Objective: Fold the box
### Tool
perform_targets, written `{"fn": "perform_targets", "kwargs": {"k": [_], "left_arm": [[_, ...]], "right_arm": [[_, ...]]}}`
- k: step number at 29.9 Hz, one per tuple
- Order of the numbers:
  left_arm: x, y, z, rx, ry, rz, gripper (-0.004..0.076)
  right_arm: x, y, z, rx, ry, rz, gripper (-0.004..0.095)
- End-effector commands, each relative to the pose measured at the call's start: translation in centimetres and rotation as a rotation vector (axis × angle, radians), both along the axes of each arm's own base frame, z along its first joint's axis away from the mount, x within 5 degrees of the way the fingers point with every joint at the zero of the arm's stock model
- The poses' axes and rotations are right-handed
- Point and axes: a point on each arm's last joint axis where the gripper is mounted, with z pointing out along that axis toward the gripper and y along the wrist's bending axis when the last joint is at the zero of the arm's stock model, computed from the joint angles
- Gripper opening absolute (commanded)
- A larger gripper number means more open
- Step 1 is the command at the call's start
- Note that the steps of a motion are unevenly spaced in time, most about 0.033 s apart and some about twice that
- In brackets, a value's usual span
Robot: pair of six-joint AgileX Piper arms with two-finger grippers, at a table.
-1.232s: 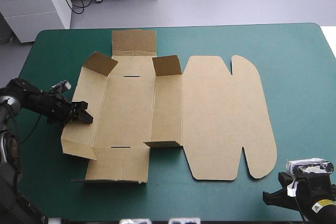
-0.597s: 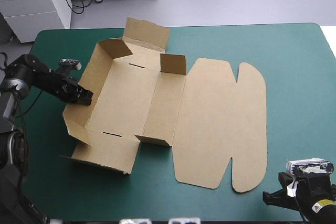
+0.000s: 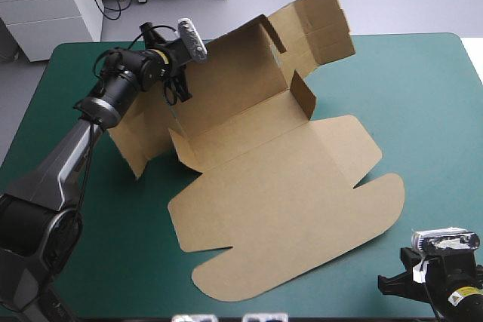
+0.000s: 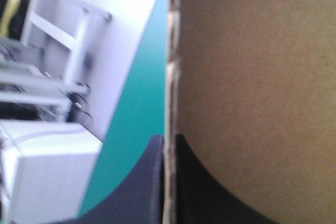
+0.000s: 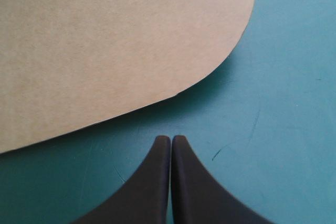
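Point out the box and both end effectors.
box (image 3: 287, 186), high view, flat lid panel.
left end effector (image 4: 168, 140), left wrist view, between its fingertips.
right end effector (image 5: 170, 140), right wrist view, between its fingertips.

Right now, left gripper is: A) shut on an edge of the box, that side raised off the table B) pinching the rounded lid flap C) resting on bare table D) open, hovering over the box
A: the left gripper pinches a board edge of the box, that side standing up while the lid lies flat.
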Motion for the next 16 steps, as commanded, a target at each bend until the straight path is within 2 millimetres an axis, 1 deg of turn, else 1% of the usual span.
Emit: {"fn": "perform_targets", "kwargs": {"k": [1,5,10,13,16], "left_arm": [[-1.4,-2.6,5.1,0.022,-0.326,-0.128,-0.0008],[-1.7,-5.2,4.9,0.088,-0.404,-0.213,-0.0008],[-1.9,-7.8,3.3,0.222,-0.426,-0.295,-0.0008],[-1.7,-8.8,2.3,0.196,-0.397,-0.299,-0.0008],[-1.3,-9.0,1.7,0.161,-0.383,-0.266,-0.0008]], "right_arm": [[0.4,0.0,1.0,0.005,-0.06,-0.006,-0.0004],[0.4,0.0,1.0,0.005,-0.06,-0.006,-0.0004],[0.4,0.0,1.0,0.005,-0.06,-0.006,-0.0004],[0.4,0.0,1.0,0.005,-0.06,-0.006,-0.0004],[0.4,0.0,1.0,0.005,-0.06,-0.006,-0.0004]]}}
